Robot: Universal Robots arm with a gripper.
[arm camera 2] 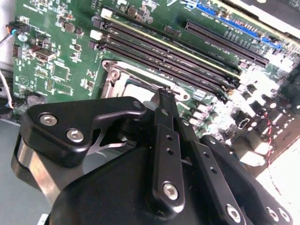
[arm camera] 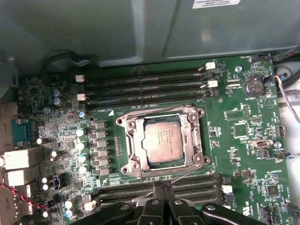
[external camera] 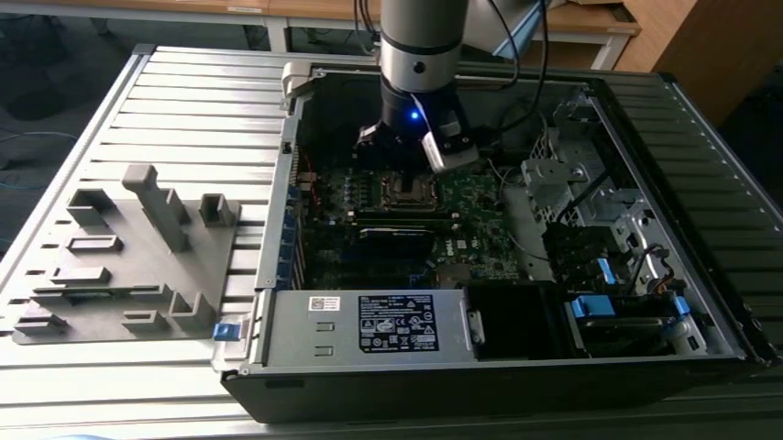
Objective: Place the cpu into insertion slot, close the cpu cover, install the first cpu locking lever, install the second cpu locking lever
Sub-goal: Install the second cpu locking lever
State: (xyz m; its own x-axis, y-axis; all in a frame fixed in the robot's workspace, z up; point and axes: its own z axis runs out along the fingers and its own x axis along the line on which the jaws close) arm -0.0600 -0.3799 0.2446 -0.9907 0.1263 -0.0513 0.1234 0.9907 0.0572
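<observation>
The cpu (arm camera: pixel 161 140) lies flat in the insertion slot (arm camera: pixel 123 146) on the green board. The silver cpu cover (arm camera: pixel 193 137) lies down around it. A thin wire locking lever (arm camera: pixel 190 173) runs slantwise along the socket's edge, its free end by my fingertips. My gripper (arm camera: pixel 161 186) is shut at that edge of the socket; I cannot tell whether it pinches the wire. In the second wrist view the black fingers (arm camera 2: pixel 165 112) meet at their tips right over the cover's (arm camera 2: pixel 112 79) rim. In the exterior view my gripper (external camera: pixel 410 170) hangs low inside the case just above the socket (external camera: pixel 408 191).
Long black memory slots (arm camera: pixel 145 82) flank the socket on both sides. Capacitors (arm camera: pixel 82 145) stand nearby. The open computer case (external camera: pixel 275 211) has metal walls, a power supply (external camera: pixel 367 323) and drive cages (external camera: pixel 575 197). A grey parts fixture (external camera: pixel 123 266) lies at the exterior view's left.
</observation>
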